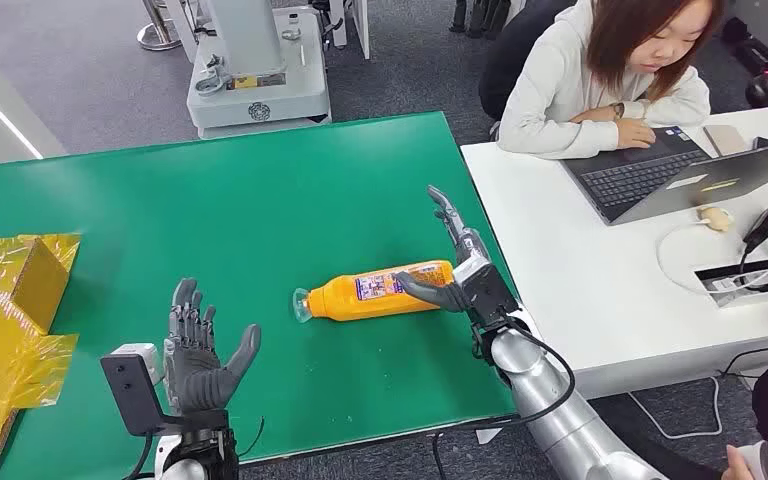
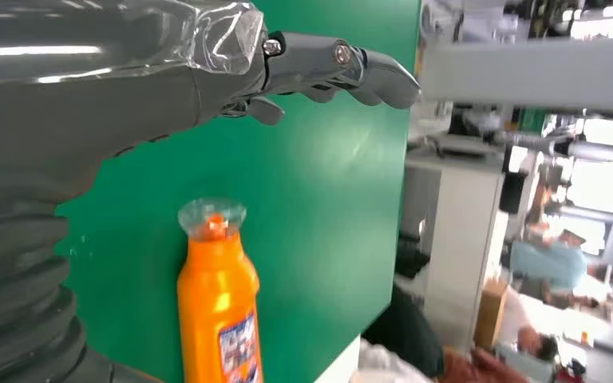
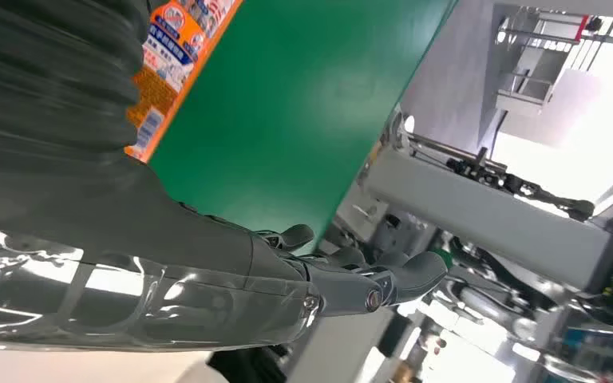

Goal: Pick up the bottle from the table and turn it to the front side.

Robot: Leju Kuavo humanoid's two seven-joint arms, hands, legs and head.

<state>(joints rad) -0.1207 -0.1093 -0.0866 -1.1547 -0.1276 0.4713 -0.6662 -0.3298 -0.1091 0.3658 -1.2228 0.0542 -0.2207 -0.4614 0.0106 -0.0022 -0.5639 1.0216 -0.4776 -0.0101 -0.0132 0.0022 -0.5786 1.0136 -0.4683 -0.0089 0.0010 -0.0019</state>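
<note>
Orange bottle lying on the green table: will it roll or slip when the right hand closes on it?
The orange bottle lies on its side on the smooth green table, so a nudge may roll it. Its glossy plastic looks slippery. The right hand sits at its base end with thumb across it, so the capped end may swing.

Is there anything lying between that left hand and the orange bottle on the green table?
Nothing visible. Only bare green table lies between the open left hand and the orange bottle, which lies on its side. The right hand is at the bottle's base end, thumb over it.
</note>
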